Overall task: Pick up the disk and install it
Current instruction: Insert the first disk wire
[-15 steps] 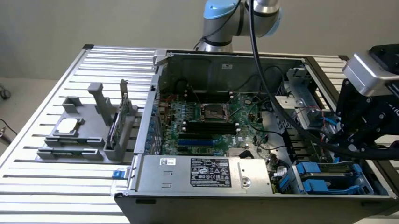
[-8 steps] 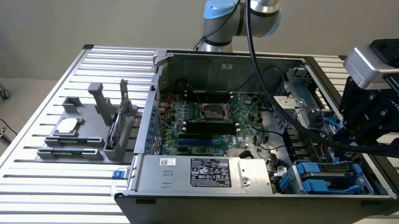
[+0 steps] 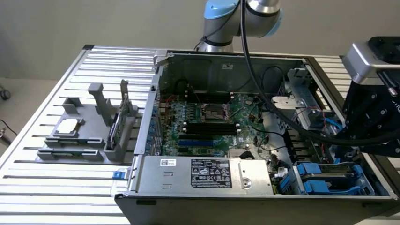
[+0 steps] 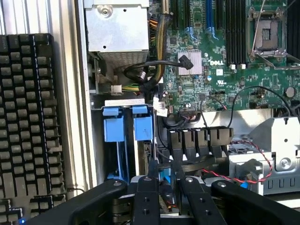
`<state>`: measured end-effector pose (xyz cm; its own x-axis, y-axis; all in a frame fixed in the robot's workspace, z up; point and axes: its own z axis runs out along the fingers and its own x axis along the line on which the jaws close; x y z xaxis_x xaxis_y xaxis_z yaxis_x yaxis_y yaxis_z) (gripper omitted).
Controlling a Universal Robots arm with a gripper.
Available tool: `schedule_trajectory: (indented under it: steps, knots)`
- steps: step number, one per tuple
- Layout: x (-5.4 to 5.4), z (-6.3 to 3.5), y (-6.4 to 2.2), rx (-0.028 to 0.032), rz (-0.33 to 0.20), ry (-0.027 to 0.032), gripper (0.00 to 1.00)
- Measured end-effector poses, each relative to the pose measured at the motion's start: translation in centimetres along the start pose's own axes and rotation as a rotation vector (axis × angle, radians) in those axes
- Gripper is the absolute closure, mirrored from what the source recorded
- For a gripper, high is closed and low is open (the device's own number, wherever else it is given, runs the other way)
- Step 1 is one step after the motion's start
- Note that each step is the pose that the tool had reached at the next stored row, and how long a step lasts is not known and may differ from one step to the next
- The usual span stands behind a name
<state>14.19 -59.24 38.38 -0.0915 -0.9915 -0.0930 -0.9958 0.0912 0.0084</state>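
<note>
My jaws hang near two blue drive carriers (image 4: 114, 129) in an open computer case (image 4: 70, 93), green motherboard (image 4: 234, 79) on one side, black keyboard (image 4: 26, 117) on the other.

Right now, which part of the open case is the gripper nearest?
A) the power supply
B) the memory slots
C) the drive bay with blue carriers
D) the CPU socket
C: the wrist view has the gripper right beside the blue carriers that sit in the drive bay.
</note>
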Motion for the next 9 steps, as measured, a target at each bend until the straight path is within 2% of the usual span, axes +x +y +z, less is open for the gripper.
schedule_trajectory:
  steps: [9]
  knots:
    - [0.02,0.10,0.00,0.0142,0.153,-0.0026,0.75]
